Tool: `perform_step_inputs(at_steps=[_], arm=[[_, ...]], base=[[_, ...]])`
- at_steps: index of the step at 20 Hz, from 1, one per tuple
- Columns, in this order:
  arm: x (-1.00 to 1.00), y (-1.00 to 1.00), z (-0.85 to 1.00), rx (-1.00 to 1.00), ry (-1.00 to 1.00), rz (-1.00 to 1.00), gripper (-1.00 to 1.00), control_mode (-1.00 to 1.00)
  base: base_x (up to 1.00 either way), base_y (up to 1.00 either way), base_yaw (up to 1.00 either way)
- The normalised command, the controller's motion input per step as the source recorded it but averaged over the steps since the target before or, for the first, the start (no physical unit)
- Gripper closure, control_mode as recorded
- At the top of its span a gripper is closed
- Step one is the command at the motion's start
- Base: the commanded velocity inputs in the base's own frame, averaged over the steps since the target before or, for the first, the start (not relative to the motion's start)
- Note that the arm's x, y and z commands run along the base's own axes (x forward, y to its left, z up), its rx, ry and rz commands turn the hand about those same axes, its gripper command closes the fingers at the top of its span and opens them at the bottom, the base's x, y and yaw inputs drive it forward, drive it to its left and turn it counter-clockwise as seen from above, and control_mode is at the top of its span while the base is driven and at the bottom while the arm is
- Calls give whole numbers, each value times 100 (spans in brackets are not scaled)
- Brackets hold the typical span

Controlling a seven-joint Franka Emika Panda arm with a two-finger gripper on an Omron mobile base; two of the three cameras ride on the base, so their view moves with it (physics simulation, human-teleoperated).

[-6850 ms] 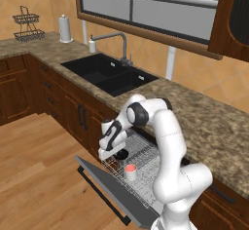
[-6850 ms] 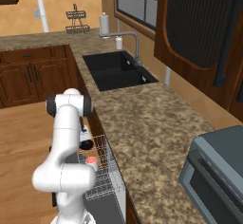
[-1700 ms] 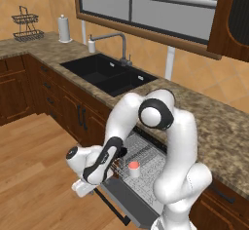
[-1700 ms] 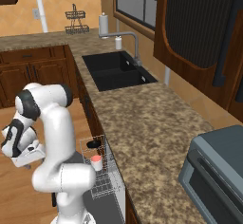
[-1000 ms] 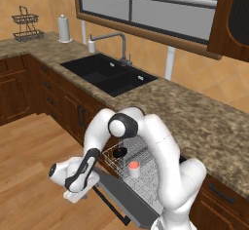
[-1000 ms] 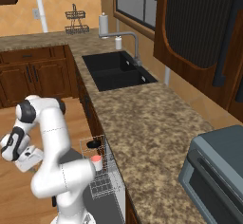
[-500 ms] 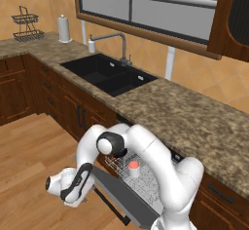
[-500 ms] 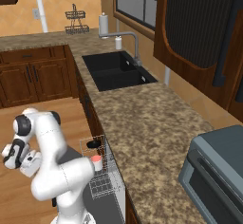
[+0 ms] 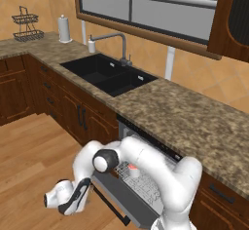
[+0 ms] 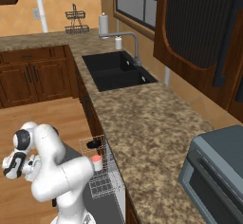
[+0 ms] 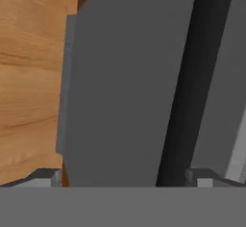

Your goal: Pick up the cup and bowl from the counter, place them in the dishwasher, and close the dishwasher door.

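Dishwasher door [image 11: 120, 91] hangs dropped open below the worktop [image 9: 194, 117] | our pincer [image 11: 122, 175], jaws spread wide and empty, faces its outer panel | black bar handle [image 11: 185, 86] runs lengthwise just beside one fingertip

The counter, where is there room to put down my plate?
The counter lies bare from the sink to the toaster oven. The corner stretch by the wire basket and paper towel roll is tighter. Below, the dishwasher rack already holds the cup and bowl.
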Motion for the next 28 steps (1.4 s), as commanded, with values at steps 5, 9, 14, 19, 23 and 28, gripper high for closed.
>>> perform_step_inputs(at_steps=[5,9,14,19,23,28], arm=[[79,-68,-65,-8,19,13,-100,-100],[43,-100,-5,0,10,8,-100,-100],[21,-100,4,4,4,5,-100,-100],[3,-100,12,9,0,4,-100,-100],[26,-100,6,8,3,2,-100,-100],[56,-100,1,4,7,0,-100,-100]], base=[[0,0,0],[0,0,0],[0,0,0],[0,0,0],[0,0,0],[0,0,0]])
